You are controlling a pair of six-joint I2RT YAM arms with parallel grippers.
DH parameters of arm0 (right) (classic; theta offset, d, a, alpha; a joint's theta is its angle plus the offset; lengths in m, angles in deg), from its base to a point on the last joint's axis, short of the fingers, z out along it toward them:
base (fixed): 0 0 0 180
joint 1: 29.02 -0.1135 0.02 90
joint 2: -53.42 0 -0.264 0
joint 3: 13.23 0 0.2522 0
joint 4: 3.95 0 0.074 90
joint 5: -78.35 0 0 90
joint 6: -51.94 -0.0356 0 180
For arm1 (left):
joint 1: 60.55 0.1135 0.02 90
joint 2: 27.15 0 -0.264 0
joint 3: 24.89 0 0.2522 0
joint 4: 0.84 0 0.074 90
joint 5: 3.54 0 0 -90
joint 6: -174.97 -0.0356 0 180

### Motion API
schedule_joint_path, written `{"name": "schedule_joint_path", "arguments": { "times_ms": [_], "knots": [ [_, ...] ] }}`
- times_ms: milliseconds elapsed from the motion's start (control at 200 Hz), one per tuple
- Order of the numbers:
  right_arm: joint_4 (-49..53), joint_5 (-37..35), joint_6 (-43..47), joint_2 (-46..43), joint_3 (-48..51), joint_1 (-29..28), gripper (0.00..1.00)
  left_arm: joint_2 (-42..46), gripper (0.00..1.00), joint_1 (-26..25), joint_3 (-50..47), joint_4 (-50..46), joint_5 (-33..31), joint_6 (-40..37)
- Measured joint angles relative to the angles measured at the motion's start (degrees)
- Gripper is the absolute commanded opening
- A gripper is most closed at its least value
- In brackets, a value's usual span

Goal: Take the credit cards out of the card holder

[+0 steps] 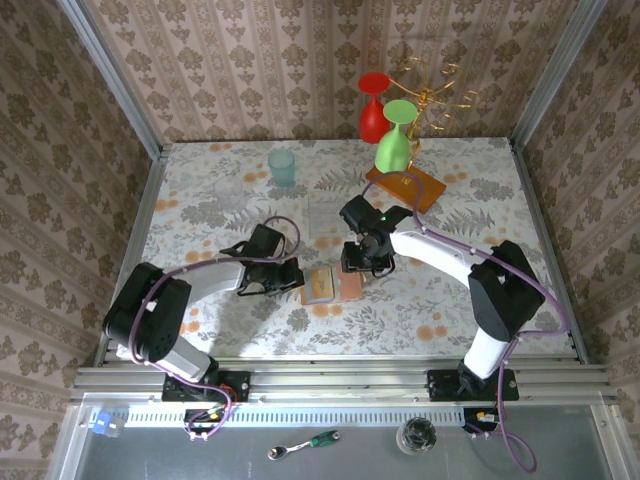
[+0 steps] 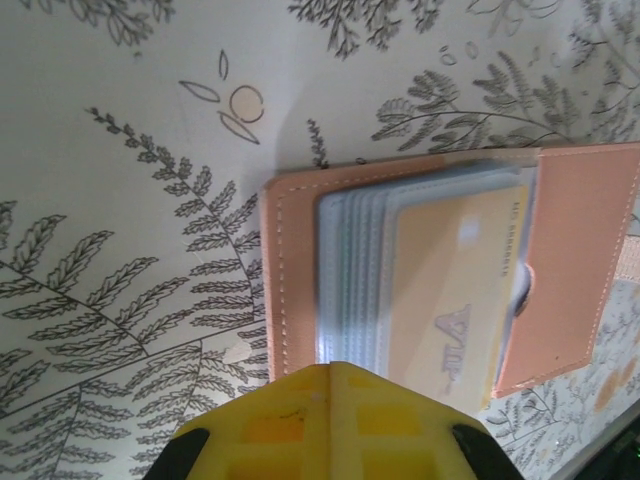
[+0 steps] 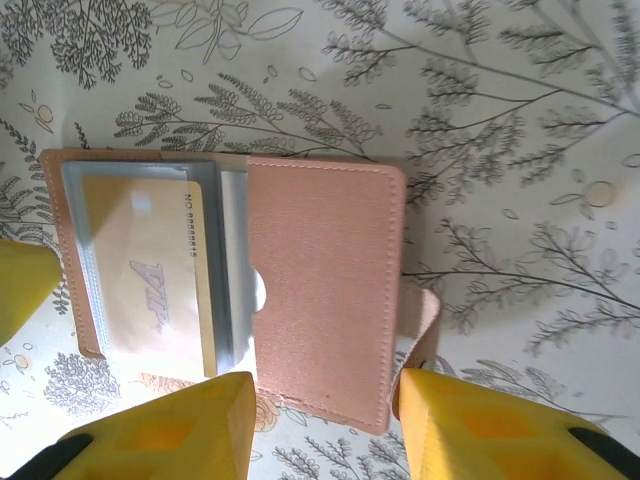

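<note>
The card holder [image 1: 335, 285] lies open on the flowered table, a tan leather bifold [image 3: 320, 280] with grey-blue sleeves. One tan credit card [image 2: 455, 290] printed "VIP" sits in the sleeves [image 3: 140, 270], clear of the right flap. My left gripper [image 1: 293, 280] is shut, and its yellow tip [image 2: 335, 368] rests on the holder's left side [image 2: 290, 250] by the sleeves. My right gripper [image 1: 365, 265] is open [image 3: 320, 405]. Its fingers stand either side of the right flap's near edge, and the strap tab [image 3: 425, 325] curls against the right finger.
A wooden base [image 1: 405, 187] with a gold rack [image 1: 430, 85] stands at the back right, with an upturned green glass [image 1: 397, 140] and a red one [image 1: 373, 110]. A teal cup [image 1: 282, 166] and a clear glass [image 1: 228, 195] stand at the back left. Patterned walls close the table in.
</note>
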Motion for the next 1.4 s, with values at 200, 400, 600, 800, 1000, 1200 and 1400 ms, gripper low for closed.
{"name": "schedule_joint_path", "arguments": {
  "times_ms": [200,400,600,800,1000,1200,1400],
  "knots": [
    [-0.3,1.0,-0.2,1.5,-0.1,-0.3,0.44,-1.1,0.0,-0.2,0.0,-0.2,-0.8,-0.5],
    [-2.4,3.5,-1.4,1.5,-1.8,-0.9,0.46,-1.7,0.0,-0.2,0.1,-0.1,-0.9,-0.9],
    [-3.5,5.5,-1.7,3.1,-2.2,-1.6,0.5,-2.2,0.0,-0.2,0.5,-0.2,-0.9,-1.1],
    [-3.5,5.7,-1.7,3.9,-2.4,-1.7,0.5,-2.3,0.0,-0.2,0.6,-0.3,-1.0,-1.5],
    [0.2,1.2,-1.1,5.4,-4.6,-1.7,0.6,-3.0,0.0,-0.2,1.4,-0.8,-1.0,-1.5],
    [5.6,-6.4,-0.2,6.9,-5.2,-1.6,0.66,-3.0,0.0,-0.2,1.6,-1.0,-1.0,-1.9],
    [6.0,-8.0,0.3,7.6,-4.3,-1.2,0.69,-3.1,0.0,-0.2,1.7,-1.1,-1.0,-2.0]
  ]
}}
